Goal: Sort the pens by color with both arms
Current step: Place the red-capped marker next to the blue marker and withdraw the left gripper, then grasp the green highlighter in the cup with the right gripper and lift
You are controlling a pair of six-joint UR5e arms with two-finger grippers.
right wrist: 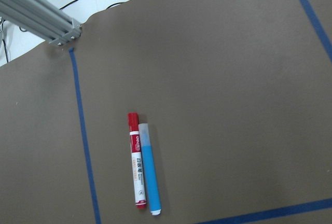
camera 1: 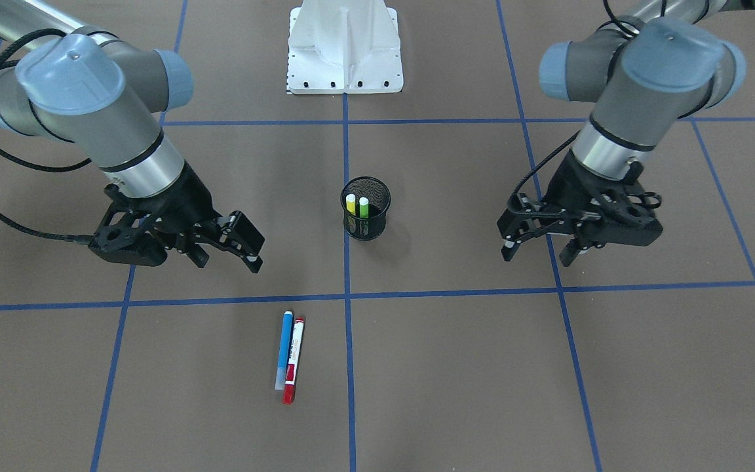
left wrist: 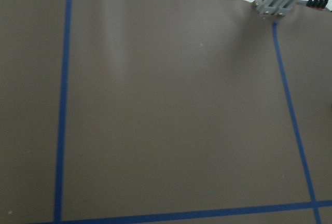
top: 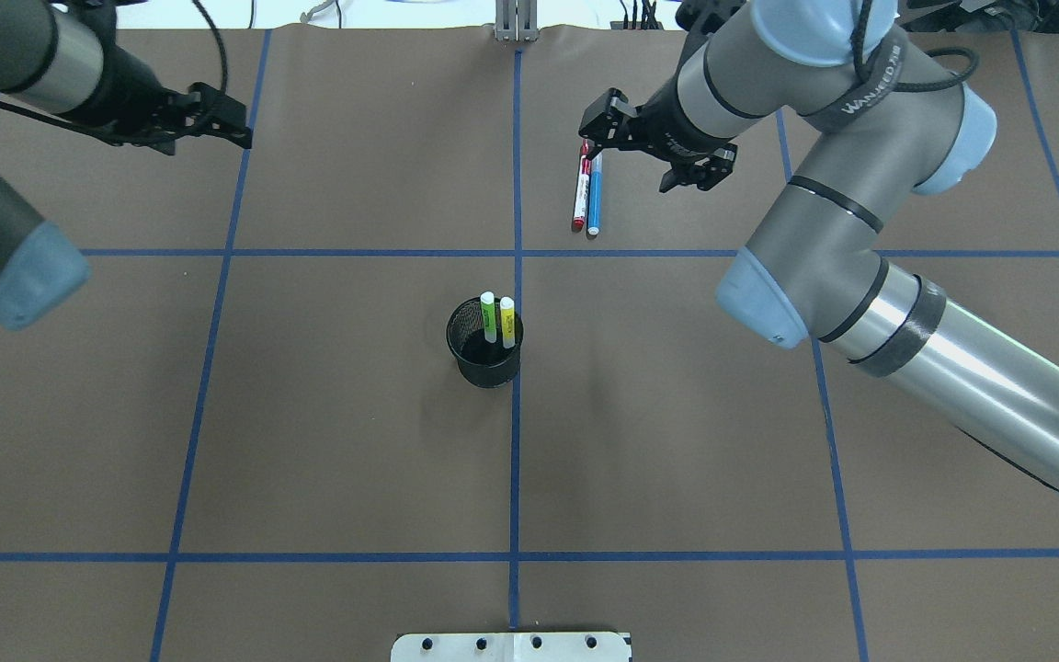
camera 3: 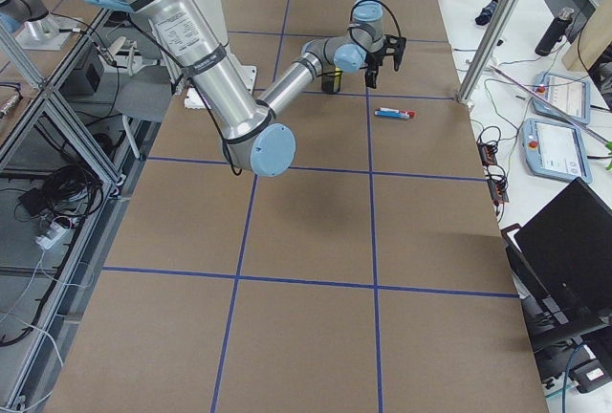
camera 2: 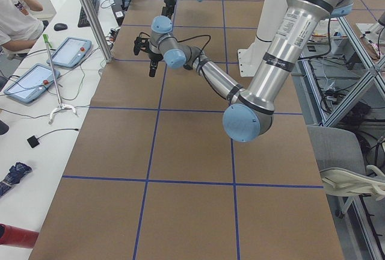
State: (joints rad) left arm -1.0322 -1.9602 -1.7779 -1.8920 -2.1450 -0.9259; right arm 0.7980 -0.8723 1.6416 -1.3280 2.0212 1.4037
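Noted right gripper (camera 1: 229, 257) splayed wide, nothing between the fingers, hanging above the table (camera 1: 456, 367) clear of any pen. Found blue pen (camera 1: 284, 347) and white-bodied red pen (camera 1: 293, 359) flat on the brown paper just past it, side by side, parallel and touching or nearly so, in the square on the robot's right of the centre tape line. Confirmed the same pair in the right wrist view: red cap pointing away from the camera, blue pen on its right.

Logged left gripper (camera 1: 538, 254) likewise spread and empty, off on the other side, well apart from every pen. Saw only bare paper and blue tape lines (left wrist: 62, 110) in its wrist view.

Marked black mesh cup (camera 1: 366, 226) upright at the table's centre, between the two grippers. Counted yellow pen (camera 1: 350, 204) and green pen (camera 1: 364, 208) standing in it, pale ends up, just beside each other.

Spotted white pedestal base (camera 1: 345, 52) behind the cup.
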